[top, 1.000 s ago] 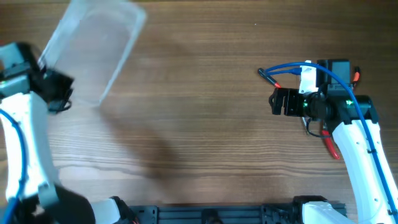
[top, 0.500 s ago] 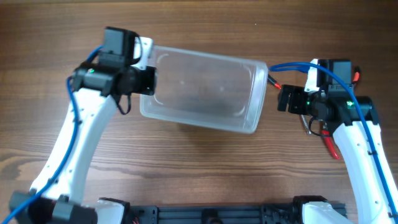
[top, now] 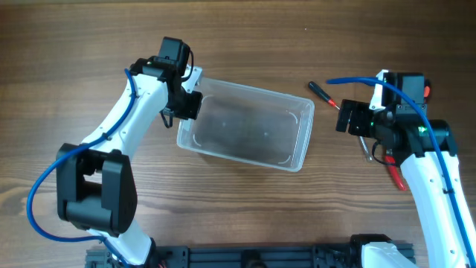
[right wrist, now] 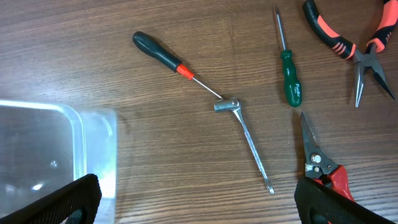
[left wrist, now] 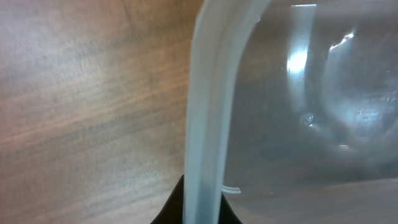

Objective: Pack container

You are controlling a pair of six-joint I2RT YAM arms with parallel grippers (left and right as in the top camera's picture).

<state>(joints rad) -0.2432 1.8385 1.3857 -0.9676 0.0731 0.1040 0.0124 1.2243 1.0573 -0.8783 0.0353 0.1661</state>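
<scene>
Zero tools packed: container [top: 249, 128] empty, centre of overhead frame, left gripper [top: 187, 104] clamped on its left rim; right gripper [right wrist: 198, 199] gaping, nothing held, over black screwdriver [right wrist: 163, 57], pliers [right wrist: 333, 38]. Packing all ahead, looks like.

Wooden table [top: 245, 216] — brown (visible grain), evenly lit

Container [top: 245, 132], clear plastic: 1.
Screwdrivers: 2 (black-handled screwdriver [right wrist: 163, 56], green-handled screwdriver [right wrist: 288, 65]).
L-shaped socket wrench [right wrist: 246, 134], bare metal: 1.
Pliers [right wrist: 359, 57], orange-black grips: 1.
Snips [right wrist: 316, 158], red grips: 1.
Loose hand tools, total: 5.
Grippers: 2 (left gripper [top: 189, 105], right gripper [top: 342, 117]).
</scene>
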